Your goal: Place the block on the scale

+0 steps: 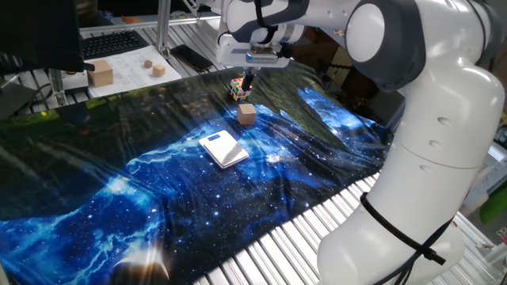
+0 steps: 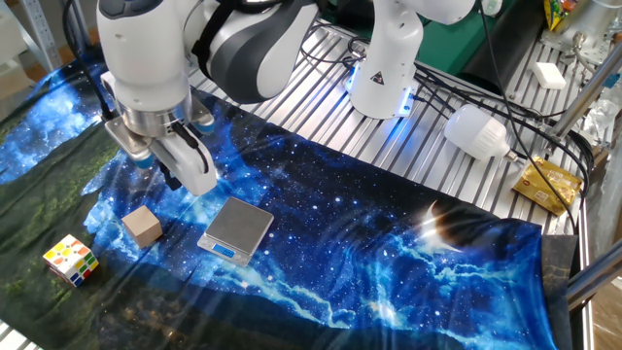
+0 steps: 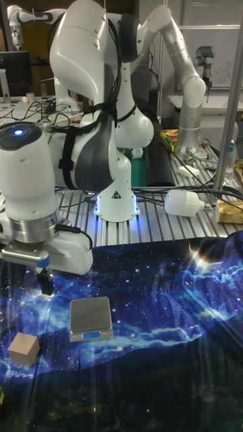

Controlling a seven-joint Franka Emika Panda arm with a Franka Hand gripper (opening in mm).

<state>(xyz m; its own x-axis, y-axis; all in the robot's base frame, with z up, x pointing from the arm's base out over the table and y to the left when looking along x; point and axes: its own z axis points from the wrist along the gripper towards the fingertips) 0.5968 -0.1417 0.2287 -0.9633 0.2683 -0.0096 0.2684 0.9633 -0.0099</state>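
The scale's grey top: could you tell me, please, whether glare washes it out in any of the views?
In one fixed view the scale reads bright white, its top washed out by reflection; in the other fixed view it shows even grey with only a soft sheen; in the tall fixed view it is dull grey, no glare, and evenly lit.
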